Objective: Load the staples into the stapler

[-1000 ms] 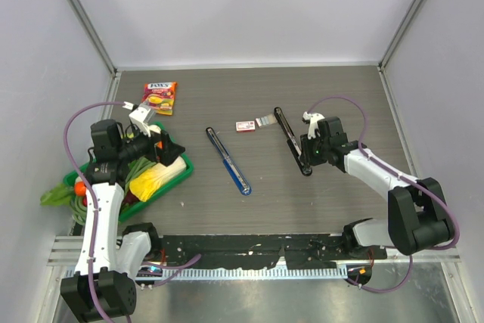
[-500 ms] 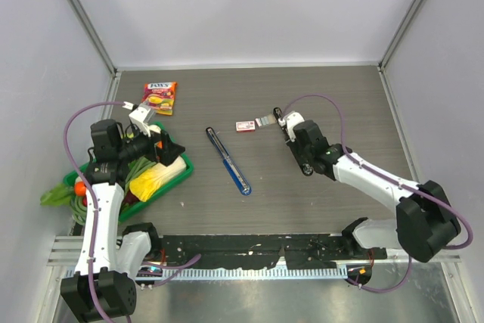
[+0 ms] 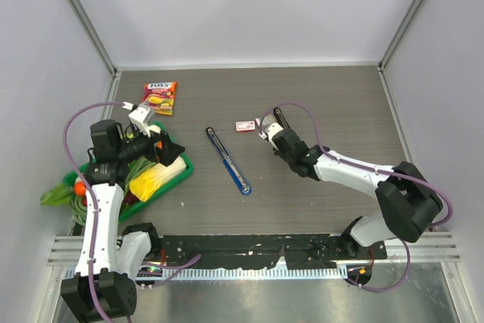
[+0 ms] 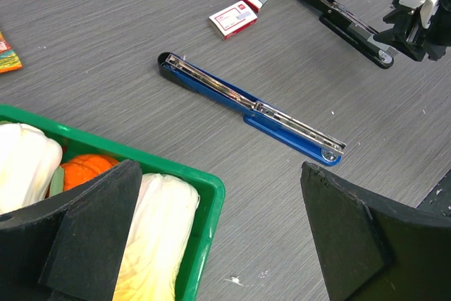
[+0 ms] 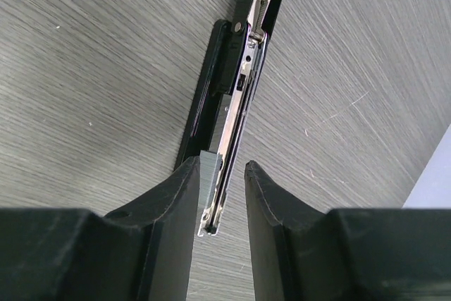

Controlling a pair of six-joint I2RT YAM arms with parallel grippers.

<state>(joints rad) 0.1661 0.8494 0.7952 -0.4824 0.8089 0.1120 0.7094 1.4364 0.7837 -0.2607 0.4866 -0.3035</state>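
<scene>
A black stapler [image 5: 227, 82] lies opened flat right of the table's centre, its metal rail [image 5: 232, 132] facing up. The staples [image 5: 209, 173], a short grey strip, lie against the rail's end; others lie beside the red-and-white box [image 4: 234, 19]. My right gripper [image 5: 220, 168] hangs low over that end, open a little. Its fingers straddle the strip and the rail, the left finger [image 5: 176, 195] against the strip and the right one clear. A blue stapler [image 3: 228, 161] lies opened flat at centre. My left gripper [image 4: 222, 202] is wide open above the green tray's corner.
The green tray [image 3: 182, 172] with vegetables sits at the left edge under my left arm. A candy packet [image 3: 160, 97] lies at the back left. The red-and-white box [image 3: 243, 125] sits just left of my right gripper [image 3: 266, 128].
My right gripper has turned, staying at the black stapler's end by the staples, and its jaws have widened slightly. The left arm has not moved.
</scene>
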